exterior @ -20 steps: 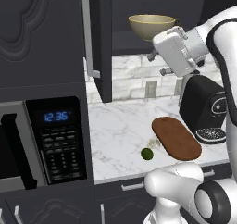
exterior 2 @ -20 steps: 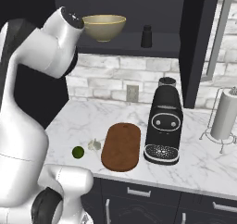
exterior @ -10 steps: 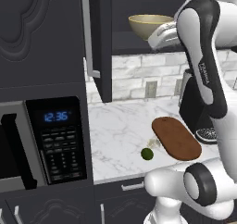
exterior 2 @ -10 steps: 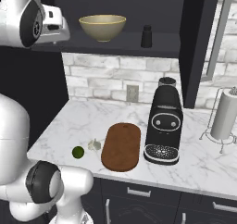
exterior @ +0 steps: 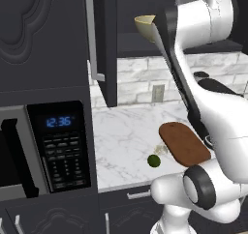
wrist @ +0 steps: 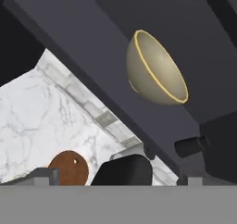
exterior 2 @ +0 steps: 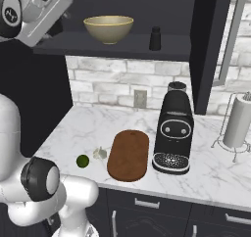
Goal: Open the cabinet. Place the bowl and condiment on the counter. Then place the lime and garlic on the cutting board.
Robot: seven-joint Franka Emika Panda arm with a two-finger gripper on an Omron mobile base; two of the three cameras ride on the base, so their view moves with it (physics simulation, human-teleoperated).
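Cabinet [exterior 2: 211, 40] standing open; jaws, spread undeterminable, facing the shelved bowl [wrist: 157, 68] ahead. Next: advancing to grip its rim.

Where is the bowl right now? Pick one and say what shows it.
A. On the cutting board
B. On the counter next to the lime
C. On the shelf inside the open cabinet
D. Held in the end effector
C: the bowl sits on the shelf of the open cabinet, left of the condiment, well above the counter where the lime lies beside the cutting board.
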